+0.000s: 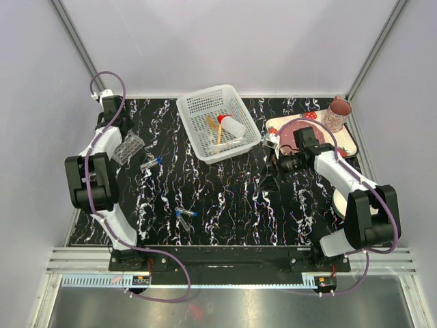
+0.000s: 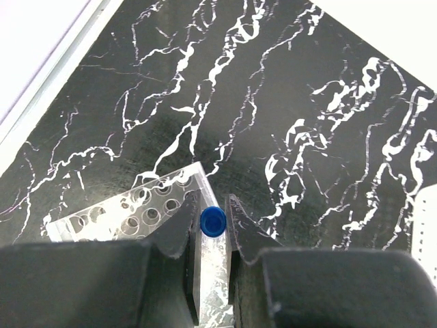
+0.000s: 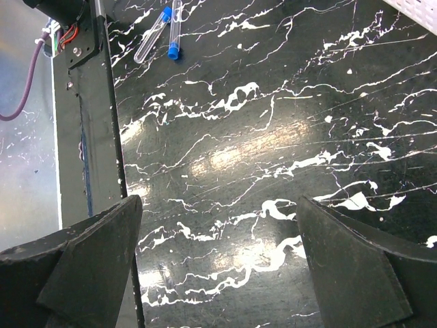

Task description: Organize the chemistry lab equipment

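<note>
Left gripper: jaws closed on a blue-capped tube, with the cap showing right at the fingertips.
Held tube's place: above the marble table, just right of the clear tube rack and not in any hole.
Tube rack: stands at the far left of the table, and the holes that show in the left wrist view are empty. Loading looks as though it has not begun.
Tubes by the rack: what looks like two blue-capped tubes lie flat, just right of the rack.
Front tubes: two more lie flat near the front edge between the arm bases, well apart from the rack.
White basket: sits at the back centre and holds the red-capped squeeze bottle and the thin sticks. These look put away.
Funnel: cannot be made out.
Right gripper: jaws wide apart with nothing between them, over bare marble between the basket and the strawberry-print tray.
Done, as judged: the bottle and sticks are in the basket, and one tube is picked up.
Left, as judged: seat the held tube in the rack, then collect the loose tubes. The task looks less than half finished.
</note>
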Motion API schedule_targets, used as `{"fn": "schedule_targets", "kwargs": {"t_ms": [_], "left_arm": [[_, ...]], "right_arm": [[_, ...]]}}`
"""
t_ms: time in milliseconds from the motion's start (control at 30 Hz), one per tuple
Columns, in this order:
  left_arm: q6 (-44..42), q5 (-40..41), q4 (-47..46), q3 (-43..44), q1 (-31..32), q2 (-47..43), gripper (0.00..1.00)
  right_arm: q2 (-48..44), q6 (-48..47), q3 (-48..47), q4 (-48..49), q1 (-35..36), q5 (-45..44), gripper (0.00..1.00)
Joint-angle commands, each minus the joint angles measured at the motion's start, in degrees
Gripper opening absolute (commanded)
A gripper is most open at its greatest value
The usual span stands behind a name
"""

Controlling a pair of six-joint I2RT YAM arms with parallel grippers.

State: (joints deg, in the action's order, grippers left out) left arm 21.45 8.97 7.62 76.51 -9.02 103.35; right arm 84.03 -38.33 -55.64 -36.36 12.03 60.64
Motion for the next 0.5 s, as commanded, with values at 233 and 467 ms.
{"fn": "schedule_targets", "kwargs": {"t_ms": [233,467], "left_arm": [[1.0,10.4,-5.9,3.5,-0.5,3.1,0.05],[1.0,10.5,-6.6,4.7,0.2,4.8,0.05]], "right_arm": [[2.4,-1.8,-2.9,-1.3,-0.3,0.7,1.0],[3.4,-2.1,-3.2,-2.0,-0.3,0.7,1.0]]}}
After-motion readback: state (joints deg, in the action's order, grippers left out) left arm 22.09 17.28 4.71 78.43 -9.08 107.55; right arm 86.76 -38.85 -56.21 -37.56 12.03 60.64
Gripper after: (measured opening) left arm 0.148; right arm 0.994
